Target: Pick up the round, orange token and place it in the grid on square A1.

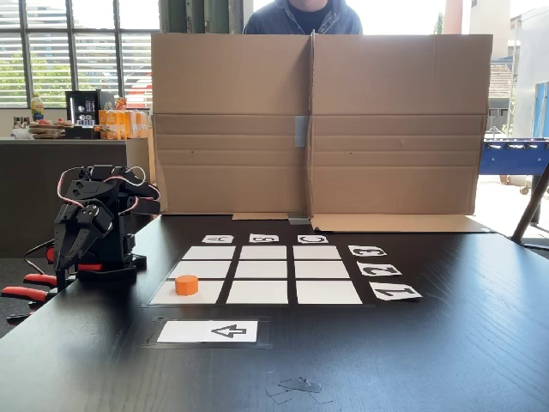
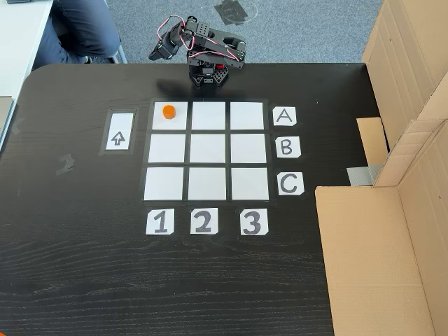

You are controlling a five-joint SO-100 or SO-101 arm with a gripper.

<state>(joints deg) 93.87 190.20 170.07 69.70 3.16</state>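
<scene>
Sits on square A1 (image 2: pixel 175 122), the round, orange token (image 2: pixel 168 110): corner cell of the grid (image 2: pixel 208 148) where the A card's (image 2: pixel 284 116) row meets the 1 card's (image 2: pixel 160 222) column, upright, a little off centre toward the grid's outer edge on the arm's side. Looks placed, judging by that.

Folded up just beyond the grid's A edge, the arm (image 2: pixel 206 52), nothing carried. Fingers (image 1: pixel 70 242) pointed down and away from the grid, well apart from the token; clenched.

Little left to do, so most of the risk lies in disturbing what stands:
- Any fresh reach toward the grid from that folded pose would pass over the A1 corner first, nearest the fingers. Could clip the token and push it into the black gap or off the grid altogether.
- Loose-looking paper under the token. Could shift with a nudge of the bench (image 1: pixel 429 360), spoiling the alignment.
- Short and round, so likely to slide, or roll on its edge if tipped.
- Arrow card (image 2: pixel 119 131) just outside the grid beside A1, also white: easy wrong target if re-placing.
</scene>
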